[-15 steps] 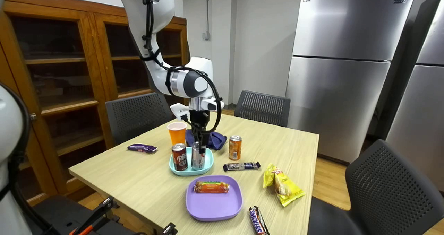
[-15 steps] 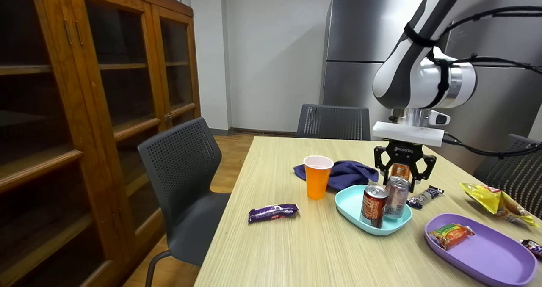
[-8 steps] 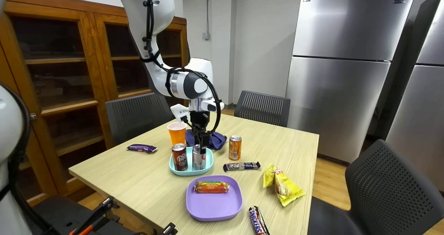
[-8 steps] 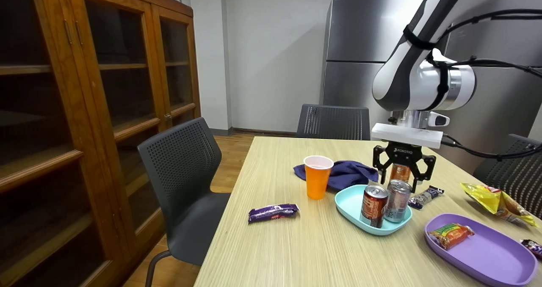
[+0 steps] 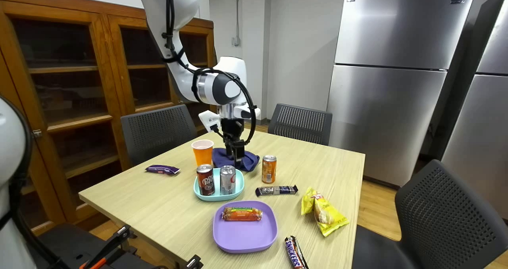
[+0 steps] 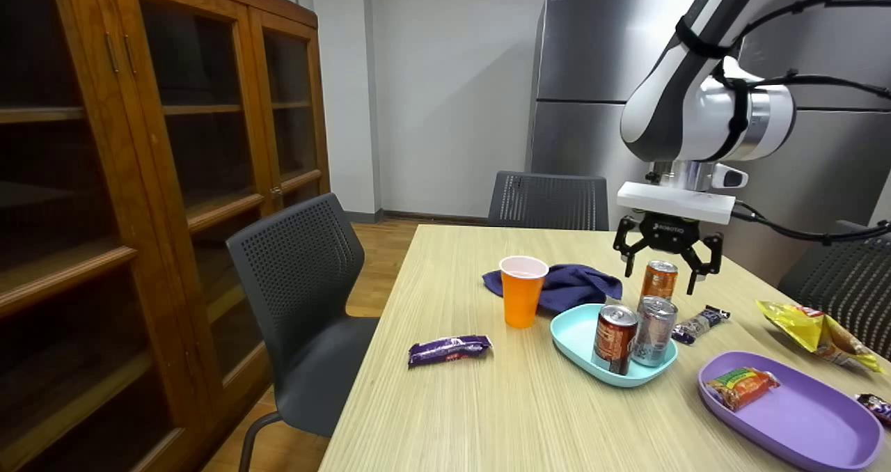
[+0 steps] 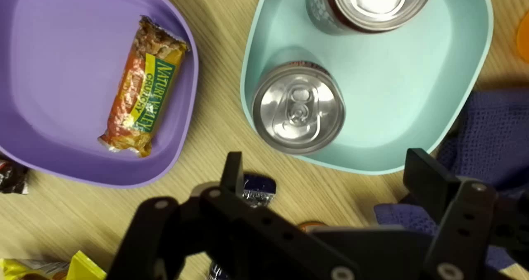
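Note:
My gripper (image 6: pixel 660 279) hangs open above the table, with nothing between its fingers in the wrist view. A silver can (image 7: pixel 298 108) stands upright in the teal plate (image 7: pixel 384 102), just ahead of the open jaws and apart from them. Beside it in the same plate is a dark red Dr Pepper can (image 5: pixel 206 180), seen in both exterior views. An orange can (image 5: pixel 269 170) stands on the table near the gripper; in the wrist view the gripper hides most of it. A dark blue cloth (image 7: pixel 492 135) lies crumpled by the plate, partly behind one finger.
A purple plate (image 5: pixel 245 243) holds a Nature Valley bar (image 7: pixel 142 92). Around lie a silver-blue bar (image 5: pixel 276 190), a yellow snack bag (image 5: pixel 323 213), a Snickers (image 5: pixel 294 253) and a purple-wrapped bar (image 6: pixel 449 350). An orange cup (image 6: pixel 523 294) stands by the cloth. Chairs surround the table.
The jaws have spread wider and let go of the silver can, which has come down slightly and stands in the teal plate. The gripper has then risen and moved back from it.

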Controlling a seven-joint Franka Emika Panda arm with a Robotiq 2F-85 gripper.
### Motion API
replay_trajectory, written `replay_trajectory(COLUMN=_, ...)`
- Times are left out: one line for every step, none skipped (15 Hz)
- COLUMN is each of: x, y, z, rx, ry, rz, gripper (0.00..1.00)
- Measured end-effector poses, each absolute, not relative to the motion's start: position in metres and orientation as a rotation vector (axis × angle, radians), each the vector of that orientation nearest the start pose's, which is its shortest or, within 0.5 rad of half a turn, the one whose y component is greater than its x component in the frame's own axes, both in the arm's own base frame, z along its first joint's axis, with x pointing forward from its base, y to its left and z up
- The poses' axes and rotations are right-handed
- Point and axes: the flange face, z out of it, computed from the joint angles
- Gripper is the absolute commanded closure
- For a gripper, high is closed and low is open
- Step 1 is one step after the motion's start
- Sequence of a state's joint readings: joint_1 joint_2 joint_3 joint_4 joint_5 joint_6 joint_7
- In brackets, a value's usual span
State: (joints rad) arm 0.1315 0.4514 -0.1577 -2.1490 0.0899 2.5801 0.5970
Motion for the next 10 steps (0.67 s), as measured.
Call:
replay_trajectory(x=0.568, y=-0.023, z=0.194, rx=-2.977, ry=1.076, rz=-0.003, gripper=0.0)
replay_trajectory(x=0.57, y=-0.03, z=0.197, rx=-2.971, ry=1.093, rz=-0.017, gripper=0.0)
replay_trajectory(x=0.572, y=-0.037, z=0.201, rx=-2.965, ry=1.112, rz=-0.029, gripper=0.0)
replay_trajectory(x=0.574, y=-0.044, z=0.203, rx=-2.958, ry=1.133, rz=-0.041, gripper=0.0)
replay_trajectory(x=0.576, y=-0.052, z=0.206, rx=-2.952, ry=1.152, rz=-0.053, gripper=0.0)
replay_trajectory(x=0.578, y=-0.059, z=0.209, rx=-2.945, ry=1.171, rz=-0.065, gripper=0.0)
replay_trajectory(x=0.581, y=-0.065, z=0.211, rx=-2.936, ry=1.193, rz=-0.078, gripper=0.0)
replay_trajectory(x=0.584, y=-0.072, z=0.213, rx=-2.928, ry=1.217, rz=-0.091, gripper=0.0)
replay_trajectory(x=0.587, y=-0.077, z=0.214, rx=-2.921, ry=1.237, rz=-0.102, gripper=0.0)
replay_trajectory(x=0.592, y=-0.082, z=0.214, rx=-2.916, ry=1.254, rz=-0.112, gripper=0.0)
